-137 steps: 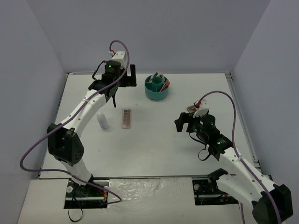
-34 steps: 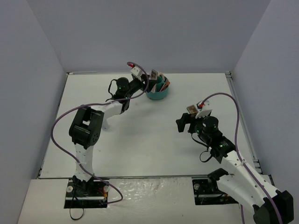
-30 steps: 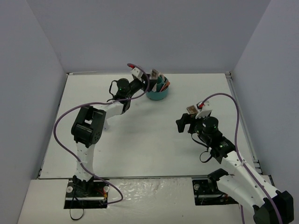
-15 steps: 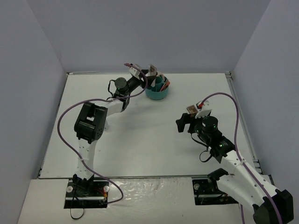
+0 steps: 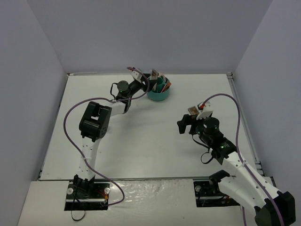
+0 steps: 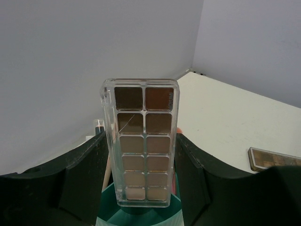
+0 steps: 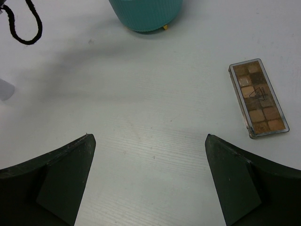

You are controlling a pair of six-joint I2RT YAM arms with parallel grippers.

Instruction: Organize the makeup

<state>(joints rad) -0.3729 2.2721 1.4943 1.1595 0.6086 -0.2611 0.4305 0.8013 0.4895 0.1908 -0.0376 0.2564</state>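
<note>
Teal cup at the counter's far side, left gripper over it, right gripper spread wide and empty, left wrist view, palette clamped upright in the gripper just above the cup, right wrist view, second palette flat on the counter.

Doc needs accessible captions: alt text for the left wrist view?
A clear eyeshadow palette of brown shades stands upright, clamped in the left gripper, its lower end inside a teal cup. A second palette lies flat on the white table at the right edge.
</note>
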